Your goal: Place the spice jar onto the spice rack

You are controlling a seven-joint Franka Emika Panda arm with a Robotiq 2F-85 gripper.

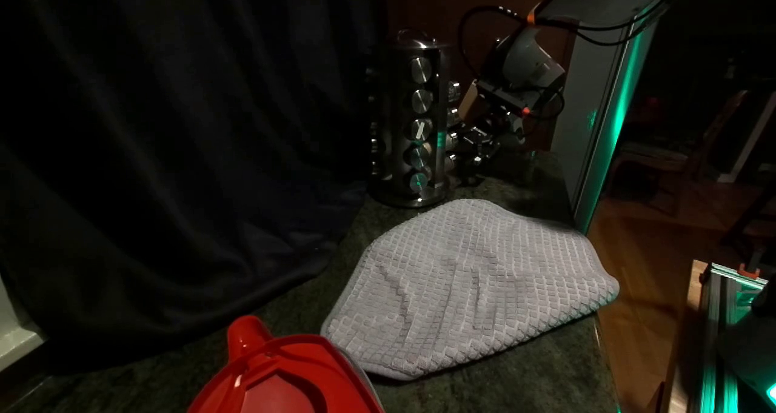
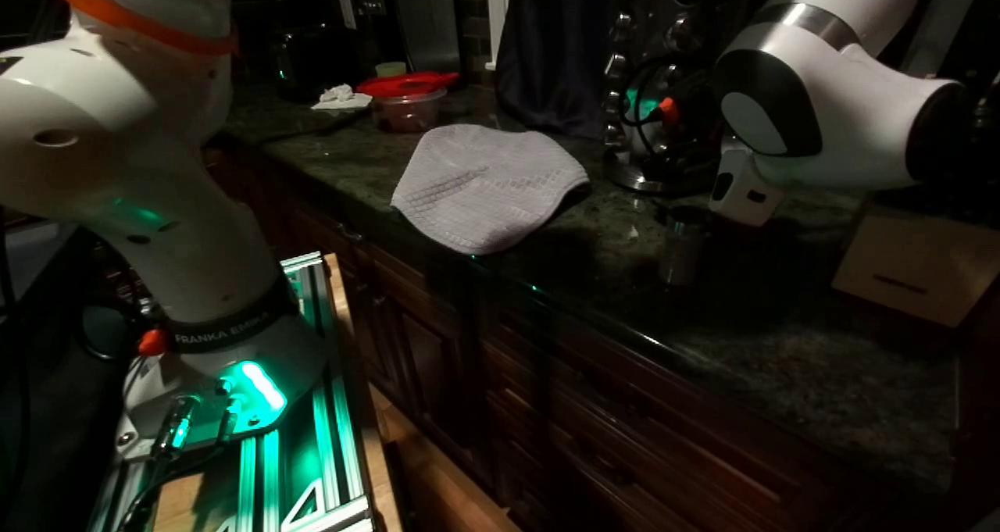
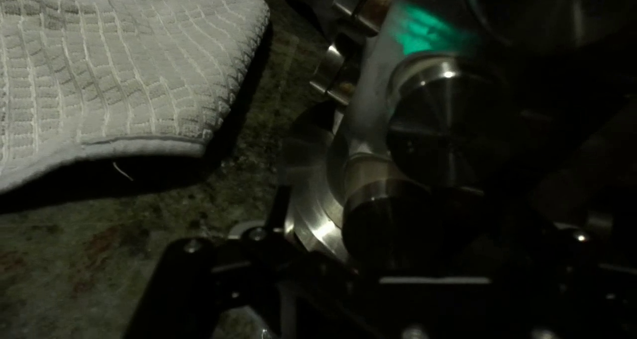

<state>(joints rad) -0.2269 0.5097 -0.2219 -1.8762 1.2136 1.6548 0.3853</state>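
Toward 12 o'clock in an exterior view stands the spice rack (image 1: 398, 116), a tall dark drum with silver trim, a looped handle and a shiny foot. Five brushed silver caps (image 1: 422, 101) in a column face the camera, the lower ones tinged green; others jut from its sides. At 3 o'clock, just beside it, is the gripper (image 3: 423, 217); in the wrist view its fingers (image 3: 279, 207) stand wide apart, one of them mostly lost in darkness, with a capped jar (image 3: 383, 193) of the rack showing between them. In an exterior view a lone jar (image 2: 682, 251), dim grey with a shinier band at the top, stands on the mottled counter (image 2: 820, 352) between 5 and 6 o'clock from the rack; whether it is the jar the task names, I cannot tell.

Both rack and lone jar are upright, long axes 12 to 6; the rack's jars lie sideways, caps outward.

A red-lidded tub (image 2: 408, 98) sits well apart at 9 o'clock from the rack, the grey cloth (image 2: 484, 196) at 8, the dark curtain (image 2: 551, 55) close by at 9. The counter's front edge passes the lone jar at 7 o'clock, a strip of countertop between; the white arm (image 2: 848, 118) is at 2, and at 3, across a stretch of counter, a tan box (image 2: 930, 255).
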